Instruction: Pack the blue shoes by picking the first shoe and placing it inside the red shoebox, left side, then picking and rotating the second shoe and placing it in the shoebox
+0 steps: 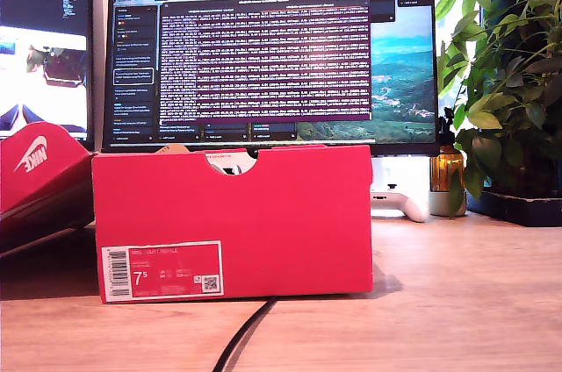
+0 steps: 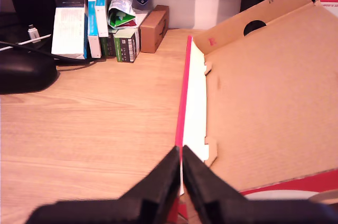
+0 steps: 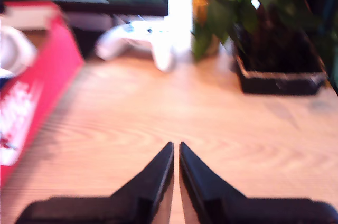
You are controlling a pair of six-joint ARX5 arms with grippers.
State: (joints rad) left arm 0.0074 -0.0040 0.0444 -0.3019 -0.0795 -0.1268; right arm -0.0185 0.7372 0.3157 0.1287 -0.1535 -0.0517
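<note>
Red shoebox (image 1: pixel 233 223) at the exterior view's centre on a wooden desk (image 1: pixel 457 293), monitor (image 1: pixel 272 52) behind; my first gripper (image 2: pixel 181 152) and my second gripper (image 3: pixel 176 149) both nearly closed, empty.

The shoebox (image 1: pixel 233 223) was bright red, with a white barcode label (image 1: pixel 162 270) on its front. Its lid (image 1: pixel 39 175) was the same red with a white swoosh, and plain brown cardboard inside. The desk (image 1: pixel 439 302) showed pale wood grain, a black cable (image 1: pixel 241 337) crossing it. My first pincer (image 2: pixel 181 152) and second pincer (image 3: pixel 176 147) were both black. The plant (image 1: pixel 509 65) was leafy green.
</note>
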